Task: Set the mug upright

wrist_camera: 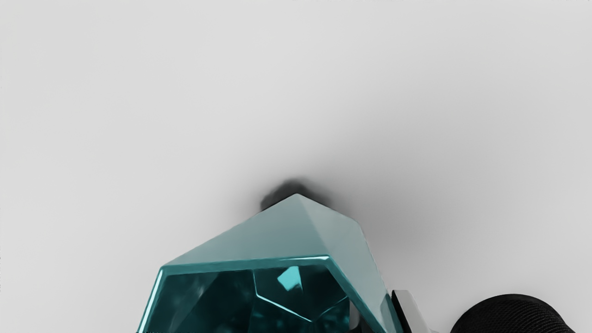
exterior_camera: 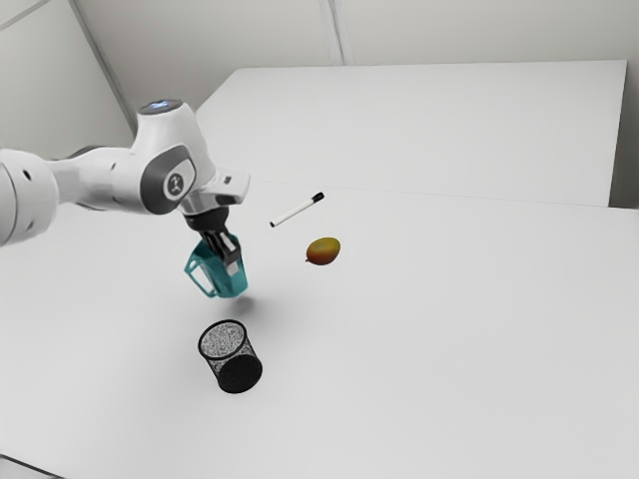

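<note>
Right, the mug is hanging in the grip, leaning, mouth up toward the hand; not square on its base as the pictures have it; can't tell if its low corner touches the table; shadow is close under it. Gripper is clamped on the mug wall, one finger inside, one outside; makes sense, a wall pinch keeps the base free to land and leaves the handle out of the way on the exterior view's left. Downside, my guess: a one-wall hold may let the mug pivot if a corner catches; so I'd level it first, ease the base down flat, then let go.

Nearest neighbour is the mesh cup, apart from the mug; worth watching if the mug swings that way; mango and marker lie off toward the exterior view's right, probably well out of the job.
</note>
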{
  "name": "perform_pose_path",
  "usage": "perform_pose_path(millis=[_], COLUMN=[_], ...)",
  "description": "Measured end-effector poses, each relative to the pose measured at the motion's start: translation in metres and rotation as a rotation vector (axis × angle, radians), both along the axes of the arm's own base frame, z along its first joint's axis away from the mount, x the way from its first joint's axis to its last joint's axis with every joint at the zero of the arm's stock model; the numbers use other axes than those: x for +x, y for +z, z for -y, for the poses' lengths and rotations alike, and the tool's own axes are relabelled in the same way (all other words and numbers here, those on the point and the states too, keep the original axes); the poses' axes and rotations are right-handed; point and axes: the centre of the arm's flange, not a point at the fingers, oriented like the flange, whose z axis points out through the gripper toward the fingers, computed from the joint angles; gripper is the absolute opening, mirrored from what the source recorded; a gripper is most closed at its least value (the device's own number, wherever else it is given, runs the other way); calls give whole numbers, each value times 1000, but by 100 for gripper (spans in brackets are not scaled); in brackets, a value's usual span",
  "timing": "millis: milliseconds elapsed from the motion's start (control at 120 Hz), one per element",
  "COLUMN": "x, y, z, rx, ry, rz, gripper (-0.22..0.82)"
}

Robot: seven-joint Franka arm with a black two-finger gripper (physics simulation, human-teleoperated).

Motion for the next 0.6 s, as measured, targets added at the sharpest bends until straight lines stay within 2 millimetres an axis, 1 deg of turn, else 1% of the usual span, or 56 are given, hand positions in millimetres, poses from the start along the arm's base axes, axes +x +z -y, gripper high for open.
perform_pose_path(millis=[133, 225, 383, 600], x=[0, -3, -13, -17], y=[-9, -16, -16, -23], z=[-3, -2, 2, 8], rx=[23, 30, 46, 53], ry=[45, 71, 102, 144], rz=[54, 81, 129, 150], gripper=[-18, -18, -18, -17])
